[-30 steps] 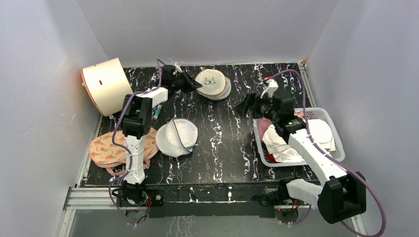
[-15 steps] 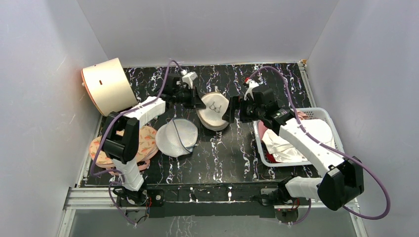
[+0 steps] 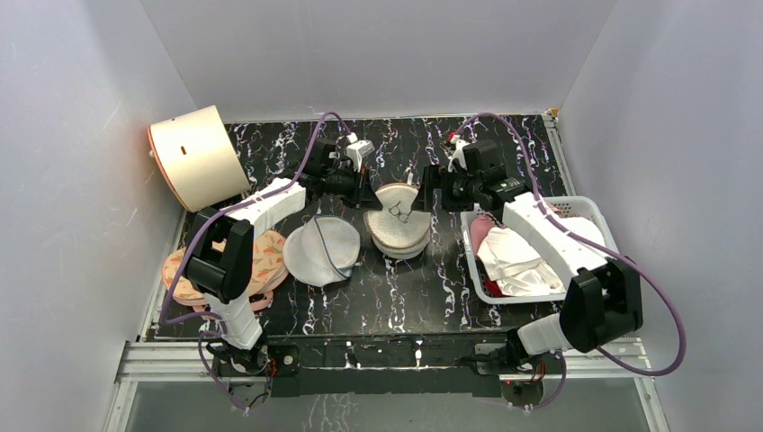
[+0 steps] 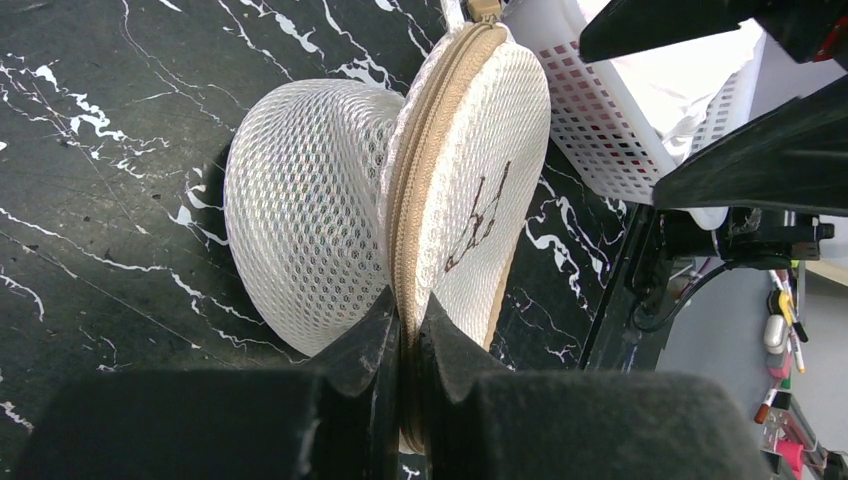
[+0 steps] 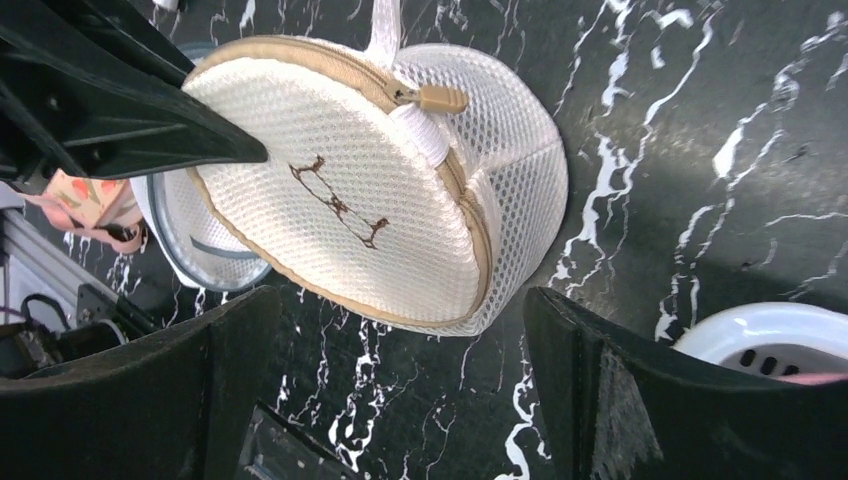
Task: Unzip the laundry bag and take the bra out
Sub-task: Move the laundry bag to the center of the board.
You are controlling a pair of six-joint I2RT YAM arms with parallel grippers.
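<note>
My left tool [image 4: 405, 325] is clamped on the laundry bag [image 4: 470, 180] at its zipped seam, and the bag is tilted up off the desk [image 4: 120, 150]. My right tool [image 5: 400, 300] gapes wide just beside the bag, holding nothing. My call: hold the pinch firm, close the right tool on the tan zipper pull [image 5: 440, 98] at the bag's far rim, and drag it along the seam. The bag is zipped. The bra is unseen, presumably inside. The basket [image 4: 610, 130] right of the bag holds white and pink cloth.
</note>
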